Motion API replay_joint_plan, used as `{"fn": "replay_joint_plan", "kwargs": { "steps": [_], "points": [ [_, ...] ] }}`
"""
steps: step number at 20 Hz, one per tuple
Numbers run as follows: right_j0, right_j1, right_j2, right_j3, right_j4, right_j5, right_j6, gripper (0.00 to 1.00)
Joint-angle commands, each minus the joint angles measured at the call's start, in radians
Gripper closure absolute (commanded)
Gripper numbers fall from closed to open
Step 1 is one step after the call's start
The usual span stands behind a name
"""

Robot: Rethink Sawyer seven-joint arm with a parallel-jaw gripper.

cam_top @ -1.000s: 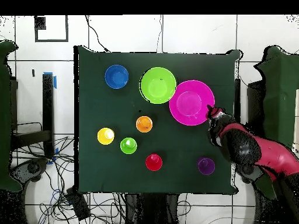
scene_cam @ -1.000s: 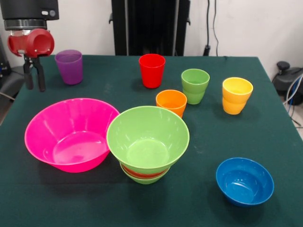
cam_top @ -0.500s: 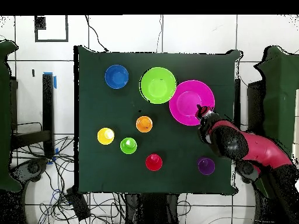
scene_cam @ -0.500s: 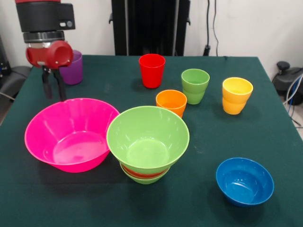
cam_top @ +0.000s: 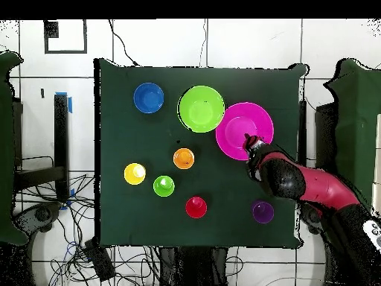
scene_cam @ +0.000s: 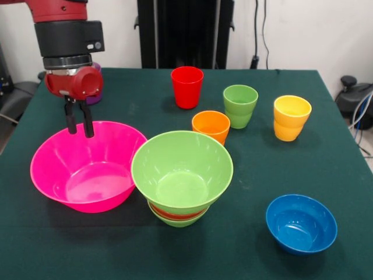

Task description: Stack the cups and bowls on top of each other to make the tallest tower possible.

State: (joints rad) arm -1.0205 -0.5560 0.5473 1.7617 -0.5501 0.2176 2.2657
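My gripper (scene_cam: 79, 130) hangs over the far rim of the huge pink bowl (scene_cam: 87, 166), fingers wide open with nothing between them; it also shows in the overhead view (cam_top: 251, 143) at the pink bowl's edge (cam_top: 239, 123). Next to it stands the tower: the large lime green bowl (scene_cam: 182, 170) nested on a red-orange bowl (scene_cam: 175, 214) and a smaller green one. The blue bowl (scene_cam: 301, 223) sits alone. The red cup (scene_cam: 187, 87), orange cup (scene_cam: 211, 126), light green cup (scene_cam: 240, 105) and yellow cup (scene_cam: 291, 118) stand upright. The purple cup (scene_cam: 97, 92) is mostly hidden behind the gripper.
The green table (scene_cam: 262, 169) ends close to the pink bowl's left side. The robot's black pedestal (scene_cam: 185, 32) stands behind the far edge. Cables lie on the floor around the table (cam_top: 134, 264).
The arm has moved from beside the purple cup, off the table's left edge, toward the middle and lower, so the gripper now hangs over the pink bowl's far rim. Nothing else moved.
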Motion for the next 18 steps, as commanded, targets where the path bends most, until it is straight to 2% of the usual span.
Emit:
{"fn": "replay_joint_plan", "kwargs": {
  "steps": [1,8,11,18],
  "points": [
    [0.049,0.065,-0.069,-0.068,-0.045,-0.023,0.01,0.0],
    [0.041,0.074,-0.074,-0.063,-0.05,-0.027,0.0,0.0],
    [0.035,0.074,-0.073,-0.06,-0.051,0.002,-0.023,0.0],
    [0.012,0.006,-0.042,-0.015,-0.027,0.07,-0.062,0.0]
  ]
}}
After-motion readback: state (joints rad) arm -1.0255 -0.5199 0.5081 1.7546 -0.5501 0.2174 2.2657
